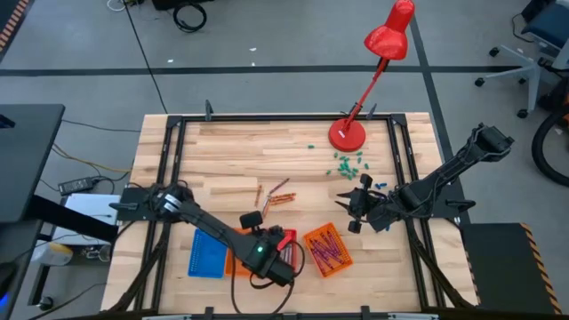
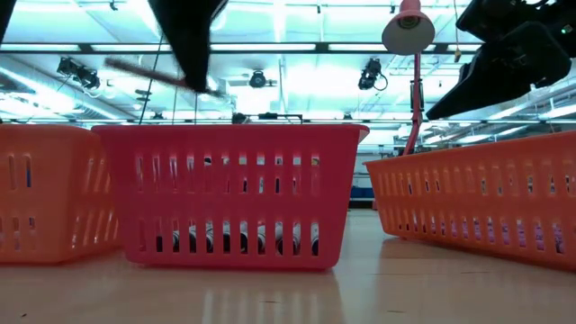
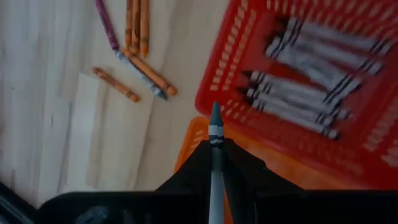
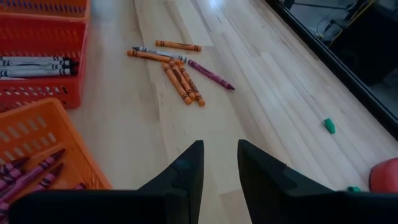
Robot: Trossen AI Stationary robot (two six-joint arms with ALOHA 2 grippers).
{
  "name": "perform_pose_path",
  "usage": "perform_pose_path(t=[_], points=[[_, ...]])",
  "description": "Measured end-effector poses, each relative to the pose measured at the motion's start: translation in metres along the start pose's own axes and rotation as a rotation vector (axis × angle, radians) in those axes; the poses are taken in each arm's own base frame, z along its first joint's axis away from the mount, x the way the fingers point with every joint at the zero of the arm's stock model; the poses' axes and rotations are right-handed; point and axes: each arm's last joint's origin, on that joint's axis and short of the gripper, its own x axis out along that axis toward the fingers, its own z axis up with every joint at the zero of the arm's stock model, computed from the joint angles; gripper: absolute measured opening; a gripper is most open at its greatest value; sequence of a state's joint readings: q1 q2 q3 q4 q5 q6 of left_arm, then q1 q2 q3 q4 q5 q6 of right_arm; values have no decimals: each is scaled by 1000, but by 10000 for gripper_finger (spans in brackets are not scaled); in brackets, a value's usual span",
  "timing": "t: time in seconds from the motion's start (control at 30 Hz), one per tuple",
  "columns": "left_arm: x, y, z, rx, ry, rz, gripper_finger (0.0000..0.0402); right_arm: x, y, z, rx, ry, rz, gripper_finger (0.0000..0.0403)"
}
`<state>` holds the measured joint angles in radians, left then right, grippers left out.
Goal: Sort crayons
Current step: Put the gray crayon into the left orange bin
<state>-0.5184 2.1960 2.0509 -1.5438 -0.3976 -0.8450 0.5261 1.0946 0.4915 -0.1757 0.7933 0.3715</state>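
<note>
My left gripper [image 1: 269, 255] is shut on a grey crayon [image 3: 215, 134] and hovers at the rim of the red basket [image 3: 323, 81], which holds several grey crayons. In the low view the left gripper [image 2: 189, 36] hangs above the red basket [image 2: 229, 193]. My right gripper [image 4: 219, 155] is open and empty above bare table, between the loose crayons and the orange basket [image 4: 31, 155] with purple crayons. Several loose crayons [image 1: 276, 196], orange, grey and purple, lie flat on the table and also show in the right wrist view [image 4: 180, 68]. My left gripper pinches the grey crayon between its two fingers. The crayon lies crosswise to the fingers, and its front part with the pointed tip [image 3: 215, 115] sticks out from between the fingertips. It is lifted clear, over the edge of the red basket and the orange basket [image 3: 199, 140] beside it.
A blue basket [image 1: 206, 255] stands at the near left. Another orange basket [image 1: 327, 251] stands right of the red one. A red desk lamp [image 1: 348, 133] stands at the far side, with small green bits [image 1: 347, 163] and blue bits [image 1: 378, 185] near its base.
</note>
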Motion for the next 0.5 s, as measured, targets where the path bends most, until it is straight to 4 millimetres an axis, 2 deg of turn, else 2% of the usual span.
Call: perform_pose_path(t=[0.17, 0.33, 0.5], points=[[13, -7, -11, 45, -7, 8, 36, 2, -2, 1, 2, -1, -9, 103], [26, -4, -23, 48, 27, 38, 36, 3, -3, 1, 6, 0, -14, 103], [15, 10, -46, -38, 27, 34, 35, 3, -3, 1, 6, -1, -14, 103]])
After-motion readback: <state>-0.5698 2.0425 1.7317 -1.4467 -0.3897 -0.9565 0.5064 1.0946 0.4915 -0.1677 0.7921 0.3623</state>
